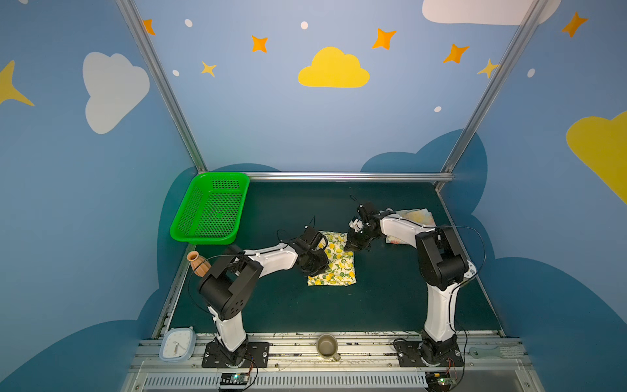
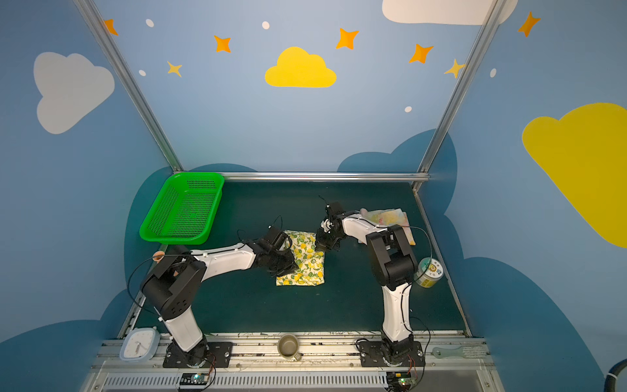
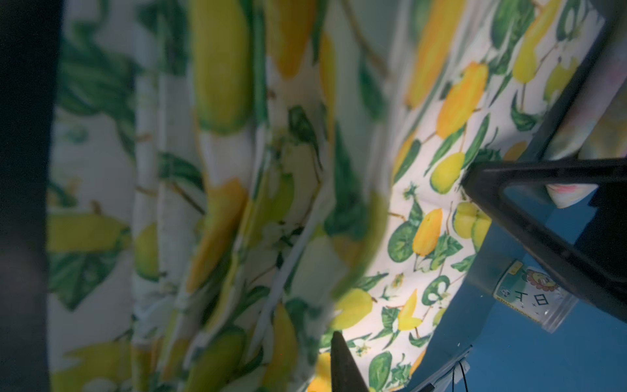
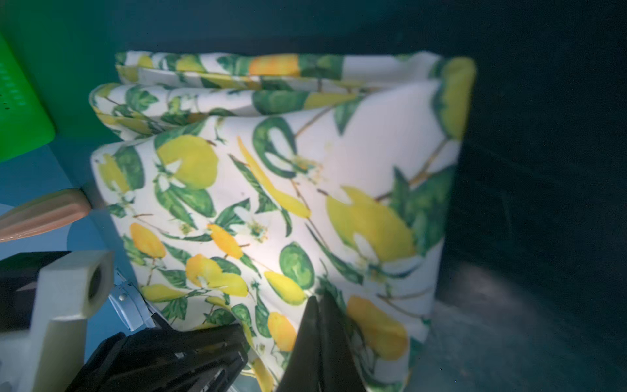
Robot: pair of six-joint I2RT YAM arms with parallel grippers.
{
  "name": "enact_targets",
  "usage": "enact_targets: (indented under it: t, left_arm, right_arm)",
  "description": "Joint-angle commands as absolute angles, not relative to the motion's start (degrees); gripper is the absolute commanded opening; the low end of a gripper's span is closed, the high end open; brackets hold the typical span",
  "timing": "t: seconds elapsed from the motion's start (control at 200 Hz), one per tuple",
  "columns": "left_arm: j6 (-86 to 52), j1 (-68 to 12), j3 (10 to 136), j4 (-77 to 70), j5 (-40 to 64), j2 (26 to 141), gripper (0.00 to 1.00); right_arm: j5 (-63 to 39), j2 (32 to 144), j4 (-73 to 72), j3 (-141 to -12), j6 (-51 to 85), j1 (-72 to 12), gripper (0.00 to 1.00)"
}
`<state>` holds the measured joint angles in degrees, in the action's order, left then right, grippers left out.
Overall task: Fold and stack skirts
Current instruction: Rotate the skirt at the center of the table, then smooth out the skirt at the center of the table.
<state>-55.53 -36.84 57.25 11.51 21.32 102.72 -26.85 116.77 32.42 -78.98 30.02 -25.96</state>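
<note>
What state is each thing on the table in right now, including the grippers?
lemon skirt, folded, on the table
floral skirt, folded, lying apart from it
green basket, empty
left gripper, part open on the lemon skirt's edge
right gripper, shut, tips on the lemon skirt
mug, upright, empty
vase, upright

green mesh basket (image 1: 210, 210) far left corner; orange vase (image 1: 198, 263) left edge; clock (image 1: 177, 343), mug (image 1: 327, 345) on front rail; tin (image 2: 428, 272) right.

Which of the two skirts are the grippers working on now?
The lemon-print skirt, cream with yellow lemons: the left gripper and right gripper are both at it. The pink-flowered skirt lies apart, partly behind the right arm.
</note>
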Motion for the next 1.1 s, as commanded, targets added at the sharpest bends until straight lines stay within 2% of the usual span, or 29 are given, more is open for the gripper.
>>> enact_targets:
  t: [0.0,0.345,0.636,0.816,1.096]
  left_arm:
    - [-55.2,-35.6,56.9,12.9,19.0,104.8,0.24]
    - [-50.9,-30.1,61.4,14.2,18.8,110.4,0.23]
    - [-45.7,-26.4,67.0,15.7,16.8,110.7,0.23]
    - [-41.9,-26.8,68.0,16.1,17.6,104.9,0.24]
    - [-45.7,-28.8,60.5,16.8,17.5,96.7,0.26]
  right_arm:
    - [-24.7,116.4,31.8,-75.7,30.5,-26.3,0.0]
    - [-20.2,110.2,27.1,-63.8,35.9,-33.0,0.0]
    - [-17.3,107.0,25.9,-64.6,41.0,-42.7,0.0]
    - [-17.9,104.5,30.1,-70.9,38.5,-42.4,0.0]
    - [-21.4,105.2,35.1,-78.3,33.2,-38.0,0.0]
